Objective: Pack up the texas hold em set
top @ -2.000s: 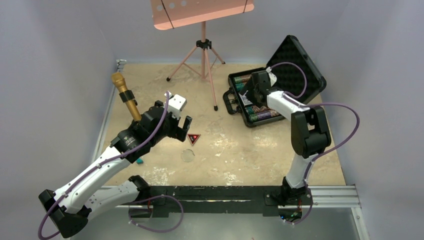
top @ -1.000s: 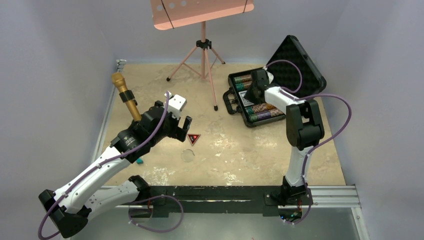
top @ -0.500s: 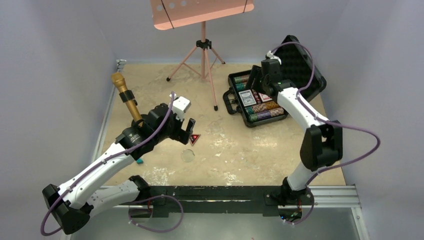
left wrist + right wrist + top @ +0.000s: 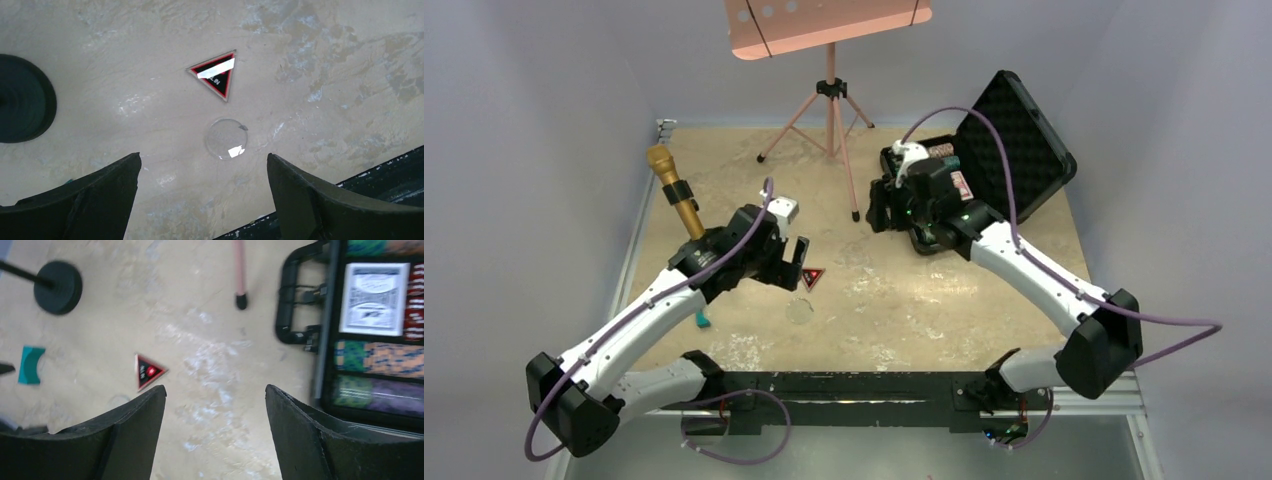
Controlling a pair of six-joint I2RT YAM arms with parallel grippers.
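Observation:
The black hard case (image 4: 1024, 140) stands open at the back right, its foam lid up. Inside are rows of striped poker chips (image 4: 380, 356) and a card deck (image 4: 375, 299). The triangular red-black button (image 4: 811, 278) lies on the table left of centre; it also shows in the left wrist view (image 4: 214, 75) and the right wrist view (image 4: 147, 371). My left gripper (image 4: 792, 258) is open and empty, hovering just left of the button (image 4: 204, 162). My right gripper (image 4: 886, 212) is open and empty above the table by the case handle (image 4: 295, 295).
A clear round disc (image 4: 800, 311) lies just in front of the button. A gold microphone (image 4: 674, 190) stands on a black round base (image 4: 20, 98) at the back left. A small teal piece (image 4: 702, 320) lies near the left arm. A pink music stand's tripod (image 4: 831, 120) stands at the back centre.
My right gripper has come out of the case and swung left, past the handle. My left gripper has moved lower.

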